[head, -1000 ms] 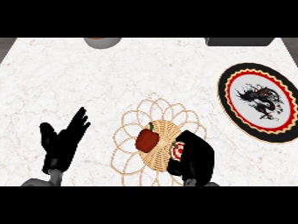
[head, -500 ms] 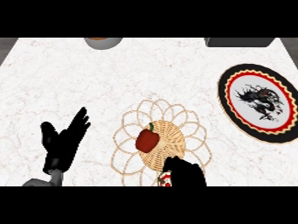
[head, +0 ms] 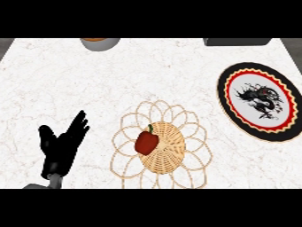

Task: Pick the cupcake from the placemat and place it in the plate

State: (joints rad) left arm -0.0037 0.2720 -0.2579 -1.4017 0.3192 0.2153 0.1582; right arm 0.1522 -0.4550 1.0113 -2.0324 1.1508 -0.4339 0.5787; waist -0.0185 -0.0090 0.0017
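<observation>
**Red Item Sits Untouched on Placemat, Plate Waits to the Right**

On the white marbled counter (head: 81, 88), a red item (head: 146, 142) with a small dark stem, more pepper than cupcake to this onlooker's eye, lies on the woven core of the looped placemat (head: 169, 157), slightly left of the mat's centre. No hand touches it. The robot's left hand (head: 61, 146) rests near the lower left, well apart from the mat, fingers straight and spread upward, holding nothing. The right hand does not show at all, so the state of its fingers is unknown.

To the right and a little farther off lies the plate (head: 241, 111), black-rimmed with a red ring and a dragon figure, nothing on it. It lies near the placemat but does not touch it. At the far edge, a grey bowl (head: 101, 43) and a dark block (head: 238, 41) sit out of the way.

As things lie, whether the pick is already made can't be told. The task likely calls for the cupcake to be carried to the right and farther off and set down inside the plate's rim.
</observation>
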